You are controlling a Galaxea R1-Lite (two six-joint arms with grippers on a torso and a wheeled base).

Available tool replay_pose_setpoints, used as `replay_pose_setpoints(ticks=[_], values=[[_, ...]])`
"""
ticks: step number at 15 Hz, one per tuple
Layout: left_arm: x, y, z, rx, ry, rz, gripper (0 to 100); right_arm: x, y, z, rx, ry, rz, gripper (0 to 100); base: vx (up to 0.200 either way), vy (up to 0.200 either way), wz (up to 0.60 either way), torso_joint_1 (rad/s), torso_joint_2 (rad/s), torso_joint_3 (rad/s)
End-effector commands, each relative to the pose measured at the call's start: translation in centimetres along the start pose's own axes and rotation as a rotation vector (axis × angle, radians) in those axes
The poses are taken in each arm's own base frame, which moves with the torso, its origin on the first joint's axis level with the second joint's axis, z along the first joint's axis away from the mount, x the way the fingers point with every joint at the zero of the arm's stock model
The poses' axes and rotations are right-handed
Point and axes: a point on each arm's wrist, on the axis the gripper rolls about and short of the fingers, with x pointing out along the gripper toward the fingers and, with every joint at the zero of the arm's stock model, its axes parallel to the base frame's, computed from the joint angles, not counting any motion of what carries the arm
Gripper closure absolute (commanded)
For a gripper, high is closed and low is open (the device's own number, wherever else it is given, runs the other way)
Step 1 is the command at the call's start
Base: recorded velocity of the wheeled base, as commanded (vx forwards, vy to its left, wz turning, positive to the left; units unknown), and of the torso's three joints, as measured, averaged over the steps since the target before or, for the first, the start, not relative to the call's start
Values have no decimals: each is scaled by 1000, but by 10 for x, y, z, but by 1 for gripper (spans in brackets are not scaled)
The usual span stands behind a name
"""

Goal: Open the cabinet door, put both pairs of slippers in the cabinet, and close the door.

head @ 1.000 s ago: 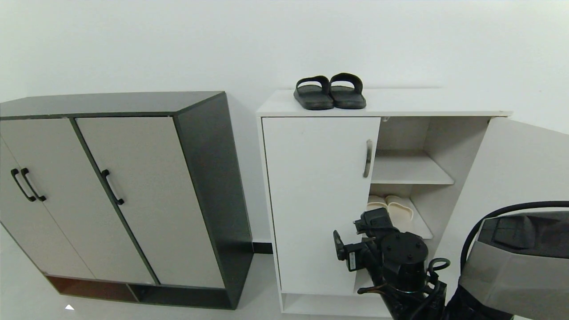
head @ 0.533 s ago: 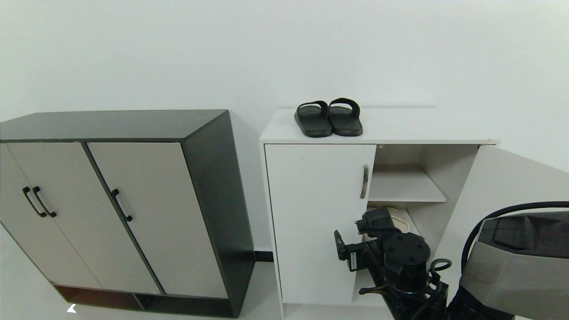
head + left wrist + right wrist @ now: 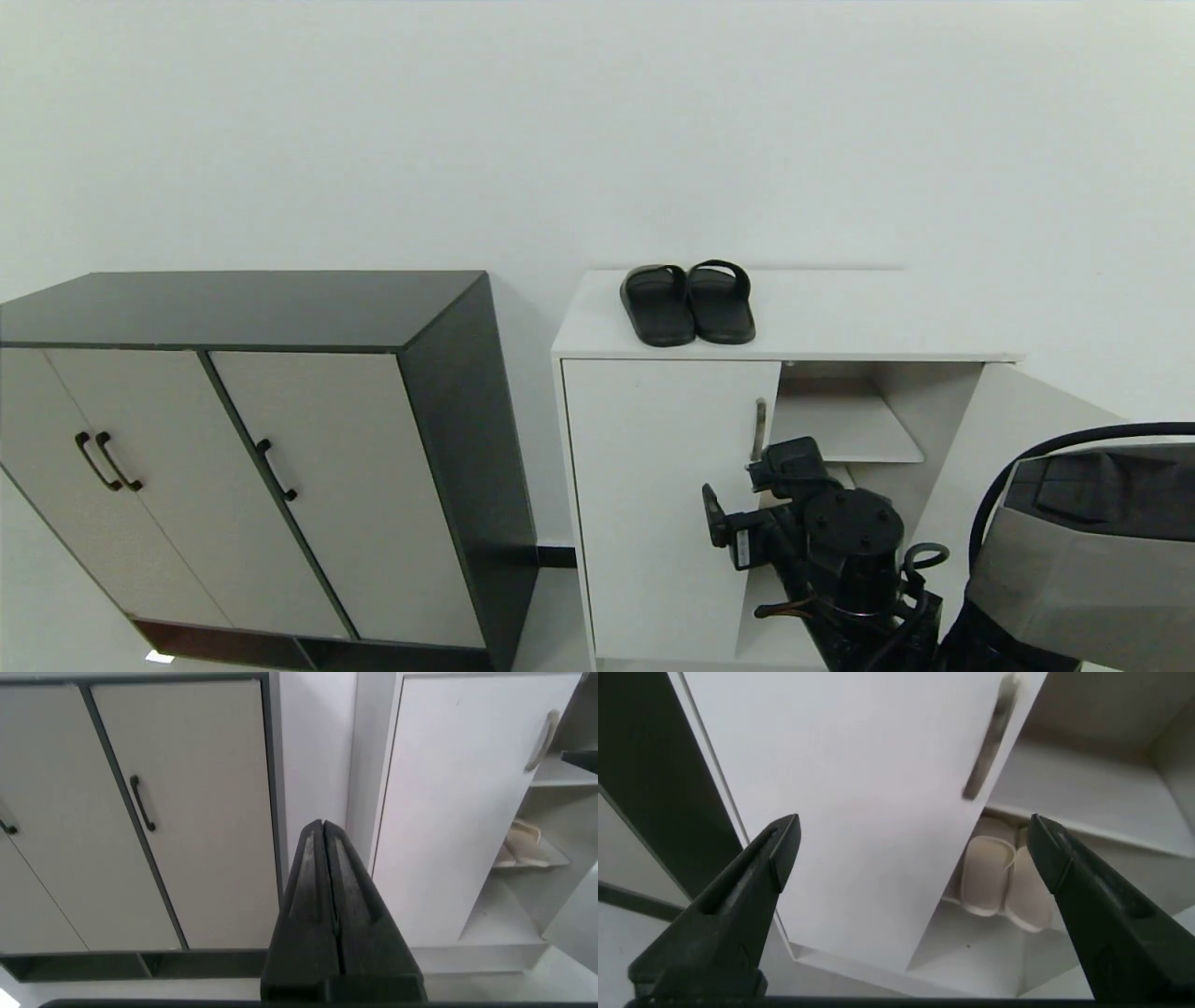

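A pair of black slippers (image 3: pixel 688 303) lies on top of the white cabinet (image 3: pixel 840 317). Its right door (image 3: pixel 1013 448) stands open and its left door (image 3: pixel 667 504) is closed. A cream pair of slippers (image 3: pixel 1004 873) rests on the lower shelf inside, also seen in the left wrist view (image 3: pixel 523 845). My right gripper (image 3: pixel 913 831) is open with nothing between its fingers, held in front of the closed door's handle (image 3: pixel 988 742), well below the black pair. My left gripper (image 3: pixel 322 831) is shut and empty, facing the gap between the two cabinets.
A black cabinet with grey doors (image 3: pixel 261 448) stands close to the left of the white one. The upper shelf (image 3: pixel 845 434) inside the white cabinet is bare. A plain white wall rises behind both.
The whole head view has shifted downward, so the camera has moved up. The cream slippers have slipped behind my right arm in that view. The slippers themselves have not moved.
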Motion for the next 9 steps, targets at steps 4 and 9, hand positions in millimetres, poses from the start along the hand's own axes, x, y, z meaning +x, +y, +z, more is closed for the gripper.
replay_pose_setpoints(ticks=[4,9], values=[[0,0,0,0,0,0,100,1,-1,-2,-4,6,-5,0,0,0,0,225,-541,-317],[0,0,0,0,1,0,100,-1,-4,-3,-41,-41,45,0,0,0,0,201,-453,-254]])
